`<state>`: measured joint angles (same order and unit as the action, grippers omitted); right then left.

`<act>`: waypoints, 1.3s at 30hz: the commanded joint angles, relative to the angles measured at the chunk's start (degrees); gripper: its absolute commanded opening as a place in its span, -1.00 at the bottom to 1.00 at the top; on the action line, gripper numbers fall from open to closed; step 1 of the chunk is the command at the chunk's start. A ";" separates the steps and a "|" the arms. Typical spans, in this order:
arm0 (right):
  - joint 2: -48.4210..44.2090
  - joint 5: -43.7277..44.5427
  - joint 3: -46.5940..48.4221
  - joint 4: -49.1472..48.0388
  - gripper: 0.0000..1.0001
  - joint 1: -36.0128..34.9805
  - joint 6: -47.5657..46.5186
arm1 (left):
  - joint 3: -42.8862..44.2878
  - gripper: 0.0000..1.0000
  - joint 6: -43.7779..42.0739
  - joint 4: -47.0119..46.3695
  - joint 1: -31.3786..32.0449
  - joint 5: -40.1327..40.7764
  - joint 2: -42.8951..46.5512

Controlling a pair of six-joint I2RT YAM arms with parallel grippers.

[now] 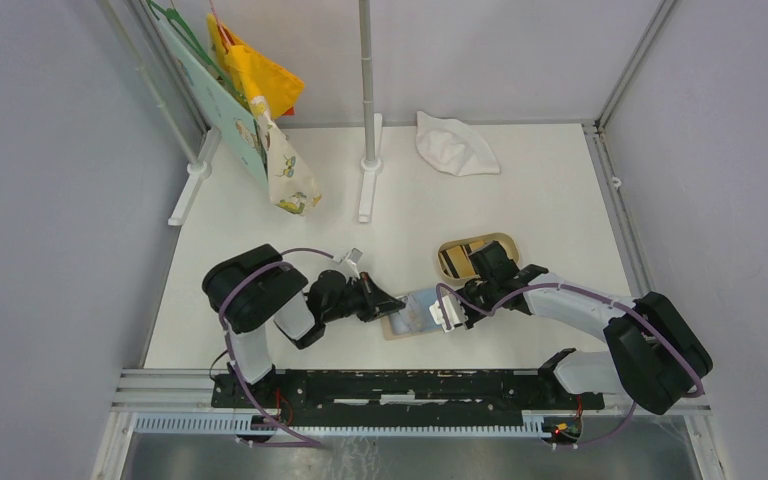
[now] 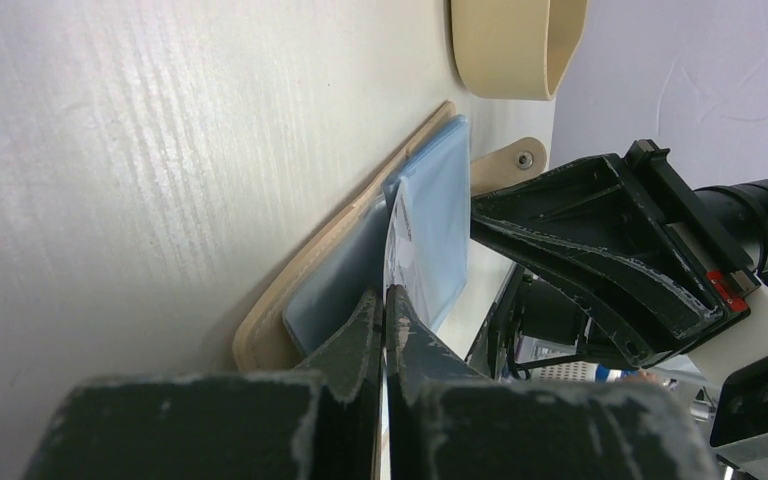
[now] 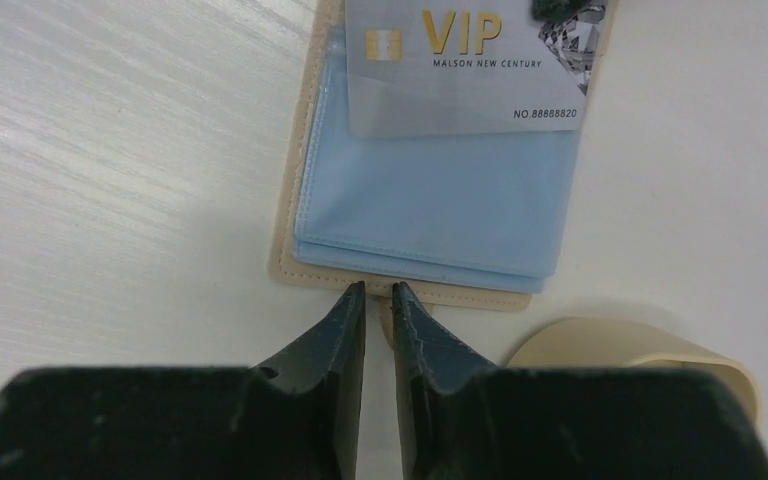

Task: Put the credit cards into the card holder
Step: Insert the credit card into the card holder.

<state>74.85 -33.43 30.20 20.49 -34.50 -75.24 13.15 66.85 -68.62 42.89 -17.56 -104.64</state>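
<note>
While the left claw [image 2: 385, 300] pinches one grey card [image 3: 460, 80], the right claw [image 3: 378, 292] is part open at the edge of one card holder [image 3: 430, 210]

Card holder [image 3: 400, 283] lies open (blue lining up), grey VIP card [image 3: 460, 75] across it.

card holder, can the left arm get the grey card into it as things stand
Probably yes: the card holder lies open and flat, the right gripper is part open at its edge, the left gripper holds the grey card over its lining, and nothing lies between.
</note>
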 commanded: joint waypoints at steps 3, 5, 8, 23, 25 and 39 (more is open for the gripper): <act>1.54 1.79 0.06 1.46 -0.56 -0.67 0.63 | 1.17 -0.97 2.23 -4.50 0.36 -0.59 -3.24; 1.48 1.79 0.04 1.42 -0.56 -0.74 0.63 | 1.34 -0.97 2.32 -4.28 0.38 -0.67 -3.41; 1.51 1.83 0.04 1.44 -0.55 -0.78 0.69 | 1.82 -0.96 2.60 -3.37 0.36 -1.08 -3.75; 1.63 2.58 0.04 1.13 -0.53 -0.95 1.05 | 3.23 -0.97 3.32 -0.46 0.27 -4.07 -4.59; 1.72 2.80 0.04 1.04 -0.53 -1.00 1.17 | 3.73 -0.96 2.84 0.31 0.17 -4.44 -4.48; 0.37 3.81 0.80 1.08 -0.41 -1.15 2.47 | 7.77 -0.95 -1.18 5.67 -1.22 -7.41 -5.14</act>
<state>74.96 -32.25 30.46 19.79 -35.20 -74.00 19.51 69.56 -66.19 42.41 -23.75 -108.88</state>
